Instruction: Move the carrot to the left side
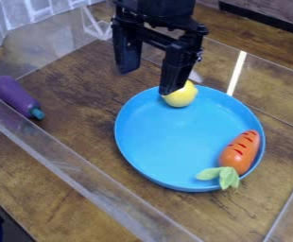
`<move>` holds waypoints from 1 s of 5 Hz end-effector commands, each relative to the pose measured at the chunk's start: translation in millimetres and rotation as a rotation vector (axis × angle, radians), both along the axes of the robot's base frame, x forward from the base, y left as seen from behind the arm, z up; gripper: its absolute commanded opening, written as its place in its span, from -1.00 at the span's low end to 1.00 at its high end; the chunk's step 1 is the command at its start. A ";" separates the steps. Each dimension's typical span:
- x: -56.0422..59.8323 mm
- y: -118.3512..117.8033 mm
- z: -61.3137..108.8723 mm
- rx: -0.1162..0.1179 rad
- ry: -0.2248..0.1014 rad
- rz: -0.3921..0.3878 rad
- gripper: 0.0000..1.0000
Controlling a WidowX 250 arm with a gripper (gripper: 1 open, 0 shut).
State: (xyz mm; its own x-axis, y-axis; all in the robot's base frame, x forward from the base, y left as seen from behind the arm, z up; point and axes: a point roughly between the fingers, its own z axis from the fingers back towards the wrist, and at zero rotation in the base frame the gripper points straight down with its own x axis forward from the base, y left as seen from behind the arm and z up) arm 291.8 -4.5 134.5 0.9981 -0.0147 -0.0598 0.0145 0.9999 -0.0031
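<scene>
Carrot (241,151): lies on blue plate (175,142) at 4 o'clock, leaves toward camera.
Lemon (180,94): plate rim, 12 o'clock.
Gripper (153,66): released, above lemon.
Eggplant (17,96): desk (74,95), 9 o'clock.

Black claw (156,68) hanging above blue plate (162,142), jaws apart, just over yellow lemon (180,94) at plate's far rim. Orange carrot (239,154) lying on plate's right edge, green top toward camera. Purple eggplant (15,97) lying apart on wooden surface (74,123), far left.
</scene>
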 end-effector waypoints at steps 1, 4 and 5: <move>0.5 -2.1 -6.1 -0.001 0.013 -0.012 1.00; 6.2 -14.1 -26.6 -0.010 0.037 -0.077 1.00; 11.6 -24.4 -34.7 -0.015 0.029 -0.128 1.00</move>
State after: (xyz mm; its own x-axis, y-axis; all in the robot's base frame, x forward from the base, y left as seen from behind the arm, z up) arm 299.2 -27.2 87.9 0.9819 -0.1362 -0.1318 0.1341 0.9907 -0.0249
